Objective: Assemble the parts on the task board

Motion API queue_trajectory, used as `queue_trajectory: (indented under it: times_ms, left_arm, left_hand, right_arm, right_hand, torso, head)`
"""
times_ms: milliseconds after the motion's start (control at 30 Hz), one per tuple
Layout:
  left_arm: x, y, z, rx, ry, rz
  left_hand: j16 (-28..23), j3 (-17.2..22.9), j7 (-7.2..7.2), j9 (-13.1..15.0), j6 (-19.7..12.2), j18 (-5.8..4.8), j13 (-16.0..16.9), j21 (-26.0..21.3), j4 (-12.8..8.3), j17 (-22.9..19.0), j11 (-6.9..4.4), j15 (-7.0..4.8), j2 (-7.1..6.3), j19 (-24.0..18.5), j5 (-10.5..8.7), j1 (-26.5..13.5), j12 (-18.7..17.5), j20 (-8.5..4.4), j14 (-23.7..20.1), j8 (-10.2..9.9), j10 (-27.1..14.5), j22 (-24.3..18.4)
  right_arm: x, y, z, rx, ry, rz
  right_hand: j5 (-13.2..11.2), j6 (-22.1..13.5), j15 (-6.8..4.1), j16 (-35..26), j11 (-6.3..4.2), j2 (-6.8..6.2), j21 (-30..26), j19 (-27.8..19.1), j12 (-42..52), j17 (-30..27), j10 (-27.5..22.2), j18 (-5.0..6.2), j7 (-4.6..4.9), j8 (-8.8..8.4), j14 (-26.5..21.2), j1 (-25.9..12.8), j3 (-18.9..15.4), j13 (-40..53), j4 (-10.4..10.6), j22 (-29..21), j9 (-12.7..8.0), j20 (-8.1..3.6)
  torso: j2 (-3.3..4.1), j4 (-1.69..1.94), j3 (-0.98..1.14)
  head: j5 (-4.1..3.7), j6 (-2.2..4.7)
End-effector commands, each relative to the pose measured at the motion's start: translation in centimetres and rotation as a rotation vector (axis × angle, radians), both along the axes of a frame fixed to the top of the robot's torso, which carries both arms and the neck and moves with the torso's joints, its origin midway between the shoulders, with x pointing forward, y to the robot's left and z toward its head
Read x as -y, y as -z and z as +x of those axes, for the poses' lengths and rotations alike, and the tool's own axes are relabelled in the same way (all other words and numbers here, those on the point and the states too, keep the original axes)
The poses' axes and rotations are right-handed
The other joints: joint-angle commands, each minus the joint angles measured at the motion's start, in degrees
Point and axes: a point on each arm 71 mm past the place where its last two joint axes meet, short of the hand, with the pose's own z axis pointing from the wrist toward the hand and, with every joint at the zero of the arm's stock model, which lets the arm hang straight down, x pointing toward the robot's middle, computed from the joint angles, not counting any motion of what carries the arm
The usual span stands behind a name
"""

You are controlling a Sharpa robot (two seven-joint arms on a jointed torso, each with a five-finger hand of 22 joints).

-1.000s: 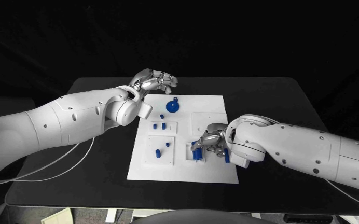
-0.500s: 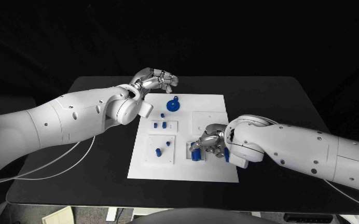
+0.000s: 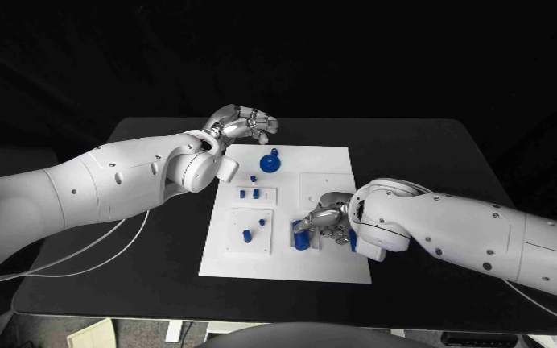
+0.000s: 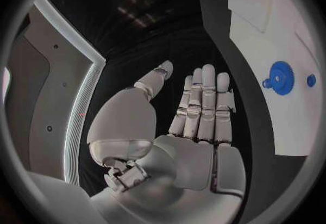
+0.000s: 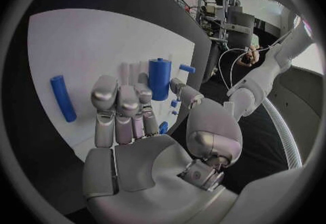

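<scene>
The board (image 3: pixel 313 195) lies mid-worktop (image 3: pixel 430 155), with blue parts spread over it; a gear (image 3: pixel 270 163) sits at its far end, pegs (image 3: pixel 249 194) stand in a small plate, and a loose pin (image 5: pixel 62 98) lies flat beside the right hand (image 3: pixel 328 221); assembly is judged partly done. The right hand is seen over a cylinder (image 5: pixel 159 78) lying on its side, fingers apart, nothing held; the left hand (image 3: pixel 241 126) hovers past the far edge, open and empty.
</scene>
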Motion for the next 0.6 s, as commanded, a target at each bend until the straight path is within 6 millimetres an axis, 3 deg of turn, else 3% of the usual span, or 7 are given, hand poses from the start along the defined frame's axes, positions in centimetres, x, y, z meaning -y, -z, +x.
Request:
queue_trajectory:
  times_ms: [33,600]
  left_arm:
    - [0.28,-0.09,-0.06,0.003,0.016,-0.006]
    - [0.27,-0.08,-0.04,0.003,0.014,-0.006]
  left_hand:
    - [-0.4,0.0,0.13,-0.1,-0.3,1.20,-0.1,-0.3,0.2,0.1,0.01,0.17,0.12,0.0,-0.04,-0.4,0.0,0.02,0.3,0.1,-0.3,0.1]
    - [-0.5,0.0,0.14,-0.1,-0.4,1.20,-0.1,-0.4,0.2,0.1,0.01,0.17,0.08,0.0,-0.02,-0.4,0.1,0.02,0.3,0.1,-0.3,0.1]
  right_arm:
    - [-0.08,0.07,-0.05,0.009,-0.023,-0.008]
    - [0.43,-0.36,-0.04,0.068,-0.024,0.030]
  right_hand:
    - [-0.2,-0.2,-0.14,-0.3,-0.14,-0.55,-0.1,-0.3,-0.4,0.1,-0.5,6.59,0.08,-0.31,-0.1,-0.6,-0.8,0.1,0.0,0.7,0.1,-0.21]
    - [-0.2,-0.5,-0.15,-0.5,-0.12,-1.56,-0.3,-0.4,-0.6,0.3,-0.8,6.59,0.11,-0.45,-0.2,-0.2,-1.6,0.3,0.2,0.6,0.4,-0.66]
  torso:
    - [0.02,-0.01,-0.01]
    - [-0.01,0.00,0.04]
  head:
    - [0.08,-0.05]
    - [0.11,-0.03]
